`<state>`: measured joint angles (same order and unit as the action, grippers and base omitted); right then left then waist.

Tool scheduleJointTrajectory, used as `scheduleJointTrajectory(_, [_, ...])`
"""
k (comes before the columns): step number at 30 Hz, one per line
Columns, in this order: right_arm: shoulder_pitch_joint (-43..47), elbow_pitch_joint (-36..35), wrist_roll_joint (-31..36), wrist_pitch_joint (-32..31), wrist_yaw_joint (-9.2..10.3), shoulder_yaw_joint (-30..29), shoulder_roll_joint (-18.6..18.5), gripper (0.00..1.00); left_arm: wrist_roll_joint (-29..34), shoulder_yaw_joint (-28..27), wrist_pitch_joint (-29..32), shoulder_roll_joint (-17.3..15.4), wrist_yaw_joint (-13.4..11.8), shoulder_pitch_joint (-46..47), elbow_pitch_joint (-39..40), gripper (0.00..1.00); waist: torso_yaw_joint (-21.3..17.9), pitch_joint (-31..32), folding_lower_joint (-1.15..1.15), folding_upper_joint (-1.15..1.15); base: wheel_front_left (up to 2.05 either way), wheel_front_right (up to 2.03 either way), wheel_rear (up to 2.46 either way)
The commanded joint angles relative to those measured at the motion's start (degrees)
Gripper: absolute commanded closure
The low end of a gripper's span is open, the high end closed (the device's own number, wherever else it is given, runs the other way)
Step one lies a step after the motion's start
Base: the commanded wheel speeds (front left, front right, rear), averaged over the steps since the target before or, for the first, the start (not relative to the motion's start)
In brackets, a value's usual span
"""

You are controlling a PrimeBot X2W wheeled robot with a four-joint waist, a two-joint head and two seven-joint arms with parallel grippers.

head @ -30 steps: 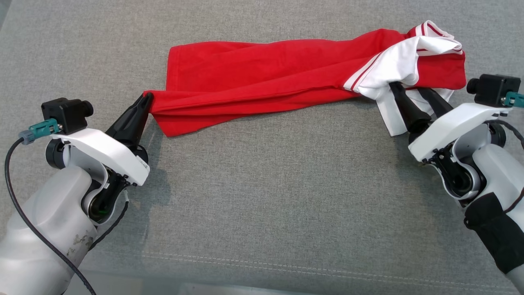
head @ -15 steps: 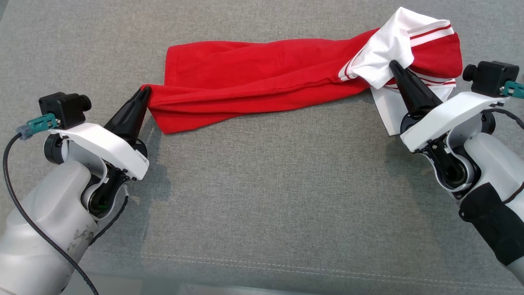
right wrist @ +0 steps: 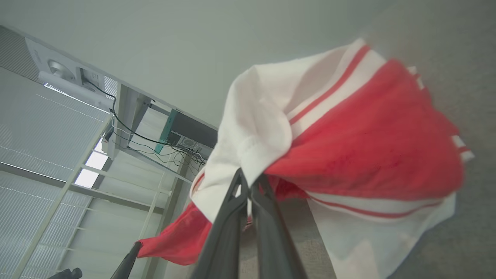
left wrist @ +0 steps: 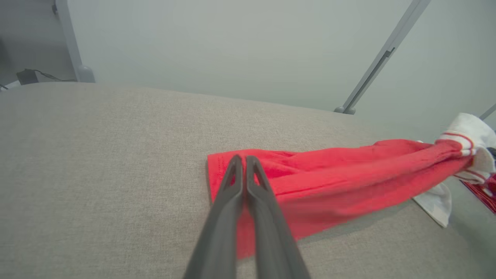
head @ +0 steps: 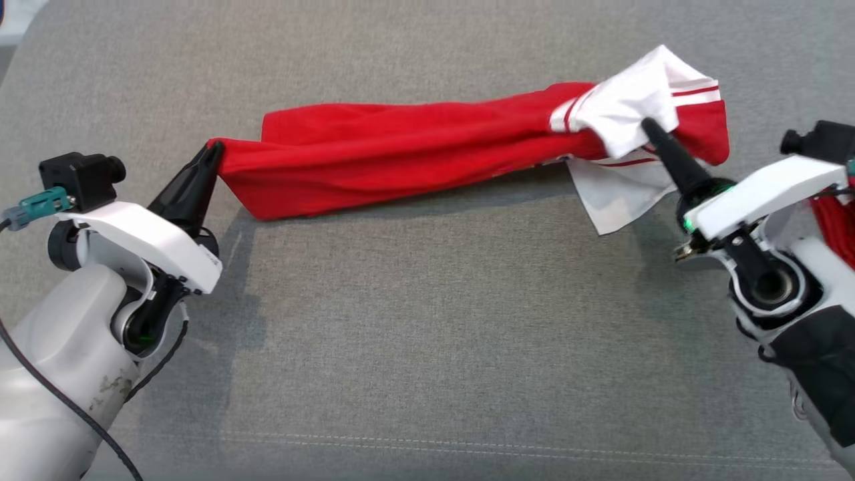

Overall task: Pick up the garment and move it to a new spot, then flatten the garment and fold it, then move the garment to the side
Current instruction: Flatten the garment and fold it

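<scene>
While the garment (head: 414,157) stretches lengthwise between them, the left gripper (head: 214,150) pinches its red end and the right gripper (head: 648,125) clamps its white end.

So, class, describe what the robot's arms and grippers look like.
The left gripper and right gripper each have two long, tapering black fingers on a white wrist shell with a black camera block. The pale grey left forearm is scuffed, trailing a black cable; the right forearm wears a black sleeve.
</scene>
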<state>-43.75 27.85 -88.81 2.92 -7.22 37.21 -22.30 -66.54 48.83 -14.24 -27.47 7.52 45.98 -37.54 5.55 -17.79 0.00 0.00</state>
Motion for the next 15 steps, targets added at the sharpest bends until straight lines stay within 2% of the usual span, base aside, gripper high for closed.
scheduleJointTrajectory(1, [0.8,-2.8,-1.6,0.0,-0.26,-1.2,-0.3,1.00,0.6,-2.4,-0.8,-3.1,0.0,0.8,0.6,1.00,-0.8,1.0,0.00,0.00,0.00,0.00,0.00])
scheduleJointTrajectory(5, [2.6,-7.0,-8.6,-0.4,-0.26,-6.1,0.4,1.00,0.6,-2.1,-0.8,-3.5,0.0,0.6,0.8,1.00,-1.5,2.6,0.00,0.00,0.00,0.00,0.00])
scheduleJointTrajectory(8, [5.0,-8.9,-11.7,-2.2,-0.26,-7.2,0.1,1.00,0.5,-2.0,-0.8,-3.7,0.0,0.4,1.0,1.00,-1.6,3.6,0.00,0.00,0.00,0.00,0.00])
scheduleJointTrajectory(15, [12.2,-14.4,-11.2,-11.8,-0.26,-1.3,-7.2,1.00,0.3,-1.0,-0.8,-4.9,0.0,-0.5,2.5,1.00,-0.7,4.8,0.00,0.00,0.00,0.00,0.00])
